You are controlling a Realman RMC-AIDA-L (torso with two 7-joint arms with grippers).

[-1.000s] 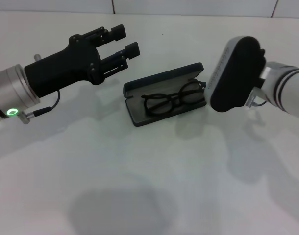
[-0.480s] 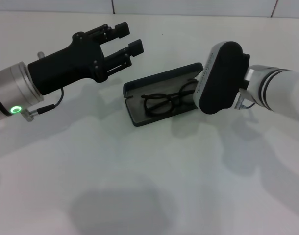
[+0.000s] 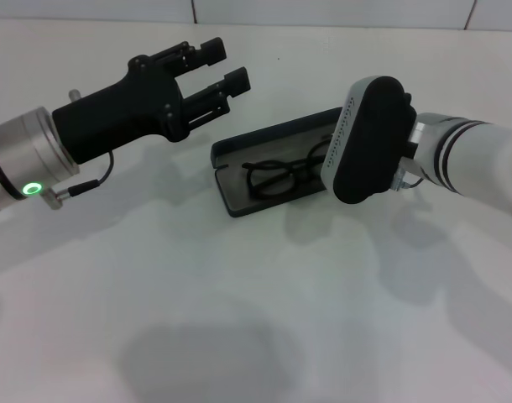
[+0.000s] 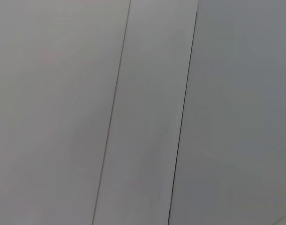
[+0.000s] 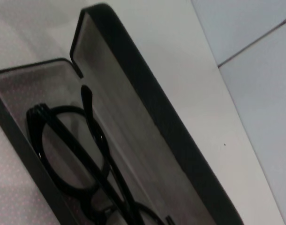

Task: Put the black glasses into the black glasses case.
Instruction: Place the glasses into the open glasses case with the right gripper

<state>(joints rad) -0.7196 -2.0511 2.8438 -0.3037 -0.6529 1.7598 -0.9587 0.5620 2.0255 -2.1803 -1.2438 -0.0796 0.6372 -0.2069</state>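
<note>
A white table point(image 3: 239, 319) fills the head view, with a pale tiled wall point(image 4: 147, 112) behind it; the left wrist view shows nothing but those wall panels and their dark seams.

The right arm reaches in from the right, and the rounded black housing of the right gripper point(image 3: 367, 138) hangs just over the right end of the case, covering that end from the head camera. Whether its fingers are apart or together cannot be told from any view.

The left gripper point(image 3: 218, 71) hovers above the table to the left of and behind the case, clear of it, its two black fingers point(image 3: 207, 52) spread apart and holding nothing.

The black glasses case point(image 3: 277, 138) lies open on the table between the two arms, lid raised at the back, grey lining showing.

The black glasses point(image 3: 281, 175) lie folded inside the case, resting on the lining; the right wrist view shows them point(image 5: 77, 154) there too, within the case's walls point(image 5: 147, 108).
</note>
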